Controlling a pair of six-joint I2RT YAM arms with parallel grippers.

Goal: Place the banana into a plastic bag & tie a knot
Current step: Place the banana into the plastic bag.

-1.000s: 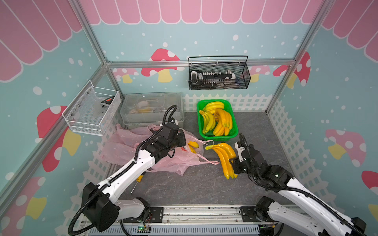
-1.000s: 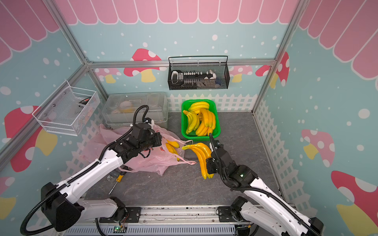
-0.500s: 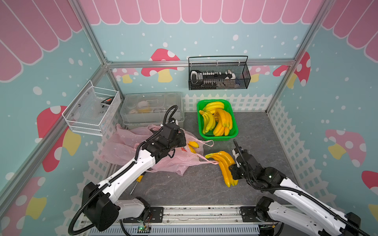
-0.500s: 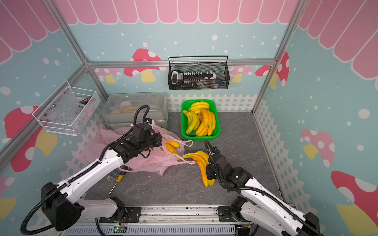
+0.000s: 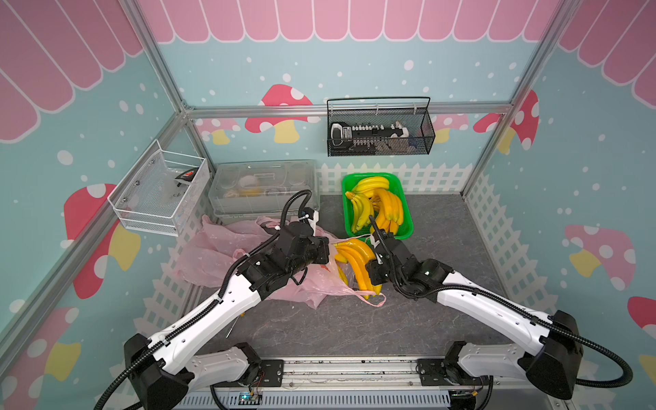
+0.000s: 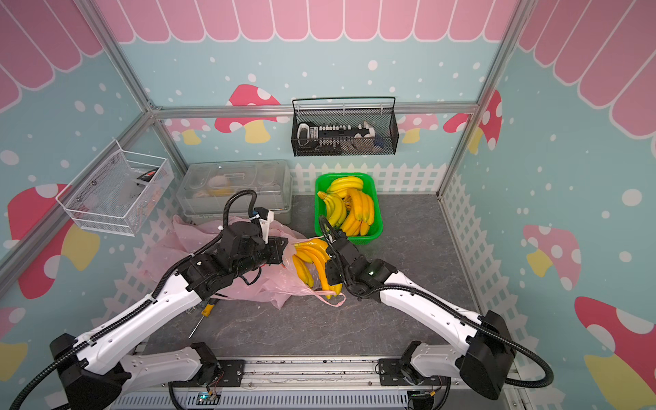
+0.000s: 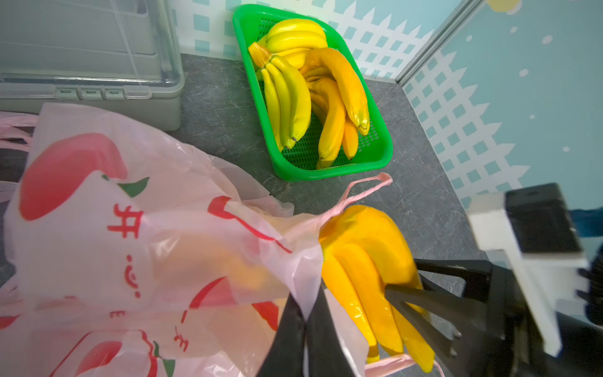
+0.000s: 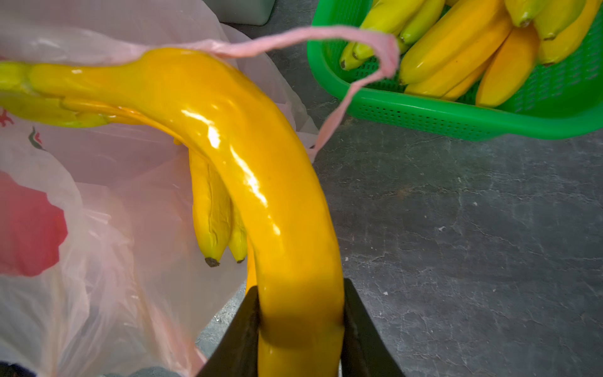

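In both top views the right claw (image 5: 371, 271) holds a banana bunch (image 5: 355, 257) near the middle of the table (image 5: 355, 330), at the mouth of a plastic bag (image 5: 213, 255), in front of the green basket (image 5: 371, 175) by the back edge. The left wrist view shows the left claw (image 7: 308, 313) pressed together on the bag's rim, the bunch just beside it. The right wrist view shows the right claw pinching one banana, a bag handle (image 8: 326, 32) looping out behind the bunch.

bag (image 5: 213, 255): lying on the desk (image 5: 355, 326), before the box (image 5: 262, 188)
banana bunch (image 5: 355, 257): sitting at the bag's mouth, before the basket (image 5: 371, 175)
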